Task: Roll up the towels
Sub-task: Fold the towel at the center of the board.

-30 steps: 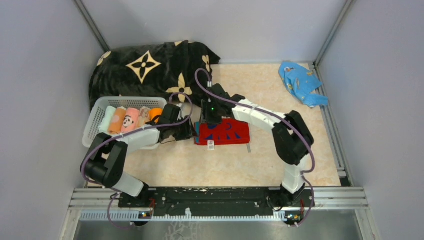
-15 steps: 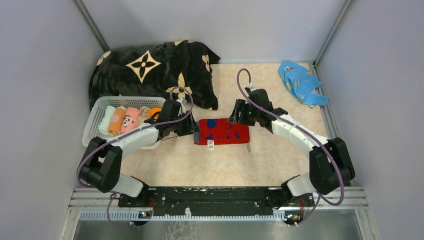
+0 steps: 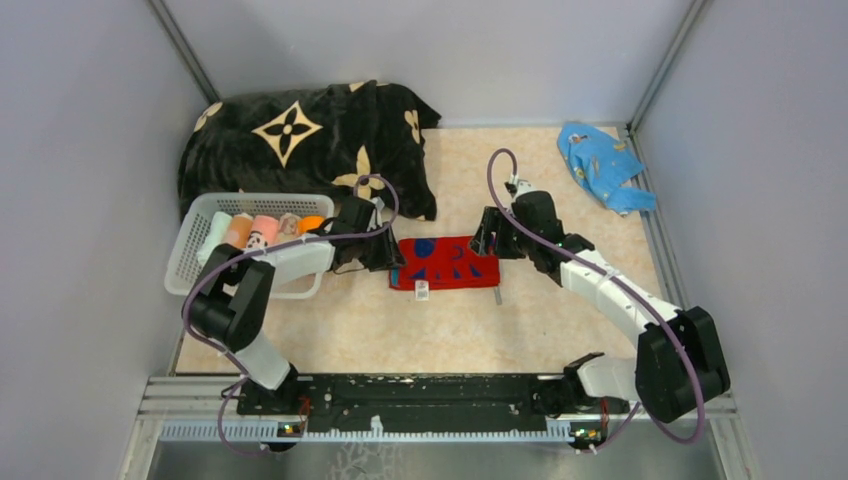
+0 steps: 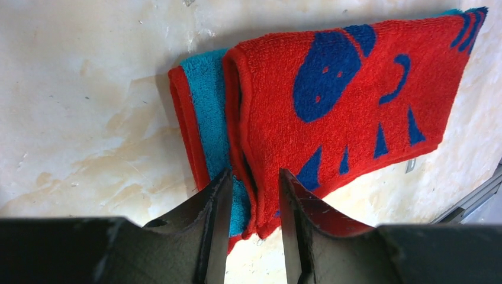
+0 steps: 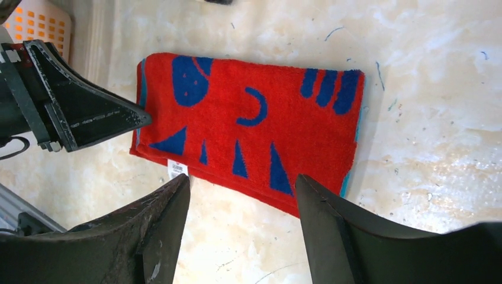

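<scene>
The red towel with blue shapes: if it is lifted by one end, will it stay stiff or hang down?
Probably floppy: the red towel is soft terry, folded in layers that lie flat. Lifted by one end, the layers may well fall open. Its fuzzy pile should resist slipping.

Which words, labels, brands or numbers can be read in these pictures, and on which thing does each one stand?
No text can be read in any view.
White tag at the edge of the red towel: dark print, too small and blurred to read.
Blue marks on the red towel: shapes, not letters.
Black blanket: flower motifs only, no words.
</scene>
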You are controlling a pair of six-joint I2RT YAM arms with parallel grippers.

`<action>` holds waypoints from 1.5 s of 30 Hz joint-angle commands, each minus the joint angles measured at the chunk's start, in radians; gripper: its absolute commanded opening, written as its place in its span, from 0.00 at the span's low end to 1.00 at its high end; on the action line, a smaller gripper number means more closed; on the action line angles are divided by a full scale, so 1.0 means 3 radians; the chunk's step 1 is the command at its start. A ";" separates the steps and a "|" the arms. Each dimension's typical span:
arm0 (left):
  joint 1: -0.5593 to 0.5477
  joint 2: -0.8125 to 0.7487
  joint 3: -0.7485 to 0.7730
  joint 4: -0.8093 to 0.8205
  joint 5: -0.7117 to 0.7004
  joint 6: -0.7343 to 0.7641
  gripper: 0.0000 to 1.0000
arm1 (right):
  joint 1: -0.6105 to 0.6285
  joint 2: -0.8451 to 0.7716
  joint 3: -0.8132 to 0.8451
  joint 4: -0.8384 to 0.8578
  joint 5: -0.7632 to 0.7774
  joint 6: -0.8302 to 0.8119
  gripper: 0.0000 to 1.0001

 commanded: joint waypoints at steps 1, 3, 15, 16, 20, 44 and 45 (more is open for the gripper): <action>-0.0007 0.0109 0.0100 0.0068 0.0084 -0.0031 0.40 | -0.0048 -0.0157 -0.0028 0.0162 0.0114 -0.0105 0.66; -0.0008 0.0116 0.0090 0.0085 0.0110 -0.0039 0.36 | -0.0049 -0.0165 -0.0029 0.0160 0.0130 -0.0116 0.66; -0.0012 -0.0172 0.0119 0.0004 0.0146 -0.0078 0.00 | -0.0060 -0.0174 -0.0049 0.0128 0.0193 -0.0134 0.66; -0.0012 -0.0215 0.0119 -0.0027 0.0115 -0.0080 0.00 | -0.0060 -0.0175 -0.0055 0.0125 0.0192 -0.0136 0.66; -0.0012 -0.0331 0.0145 -0.0215 -0.0023 -0.0050 0.00 | -0.0060 -0.0147 -0.0070 0.0139 0.0193 -0.0142 0.67; -0.0014 -0.0127 -0.0153 -0.0347 -0.0614 -0.0004 0.14 | -0.0092 0.0241 -0.0194 0.0559 -0.0377 0.0002 0.67; -0.0017 -0.0171 -0.0156 -0.0383 -0.0657 0.0005 0.15 | -0.0102 0.0236 -0.0208 0.0602 -0.0453 0.0016 0.67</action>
